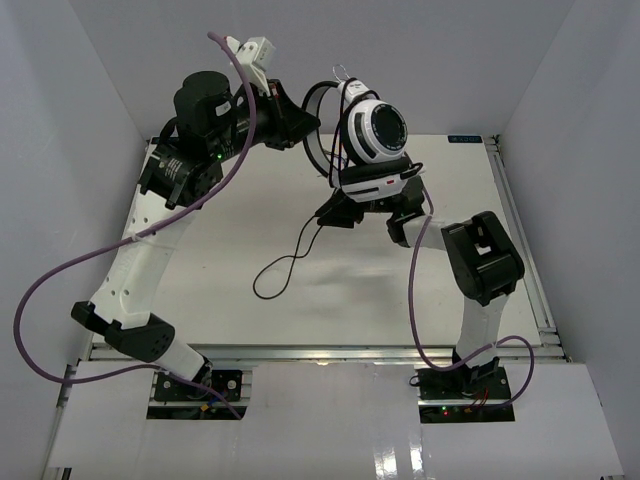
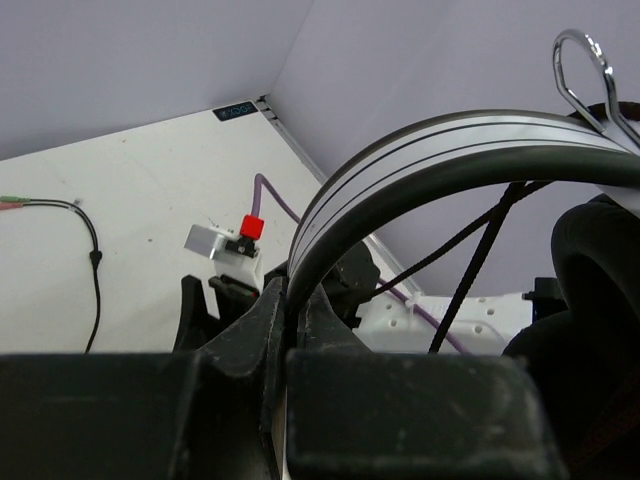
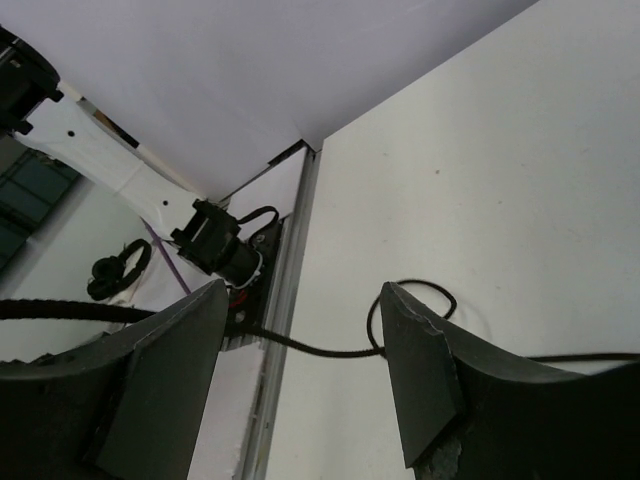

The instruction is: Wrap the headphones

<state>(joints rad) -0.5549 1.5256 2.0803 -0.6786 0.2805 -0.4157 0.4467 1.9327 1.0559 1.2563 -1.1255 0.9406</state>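
Shows gripper (image 2: 292, 322) pinched on headphones (image 2: 450, 140) at the striped band's lower end; ear cup (image 2: 590, 270) dark at right. Beyond, cord (image 2: 94, 260) hanging slack, seemingly ending in coloured plugs at far left.

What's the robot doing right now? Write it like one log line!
left gripper: shut on headphones band, held up | right gripper: open, above cord | cord: loose, looping in the air

No legible text; corner label (image 2: 237, 110) too blurred
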